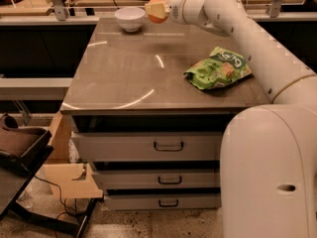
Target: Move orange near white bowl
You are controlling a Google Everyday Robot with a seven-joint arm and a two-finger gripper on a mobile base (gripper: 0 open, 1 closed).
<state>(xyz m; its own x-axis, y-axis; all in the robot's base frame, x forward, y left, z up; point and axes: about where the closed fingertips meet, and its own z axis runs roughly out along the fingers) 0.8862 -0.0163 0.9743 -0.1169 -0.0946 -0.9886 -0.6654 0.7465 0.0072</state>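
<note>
The white bowl (130,18) stands at the far edge of the grey cabinet top (148,68), left of centre. My gripper (156,10) reaches in from the right on the white arm and is shut on the orange (158,17), just right of the bowl at the far edge. The pale fingers (153,7) cover most of the fruit, so only its upper and lower parts show. The orange does not touch the surface.
A green snack bag (219,68) lies on the right side of the top. The cabinet has three drawers (168,147) below. A cardboard box (67,175) and a dark chair (17,145) stand on the floor at the left. My white base (270,172) fills the lower right.
</note>
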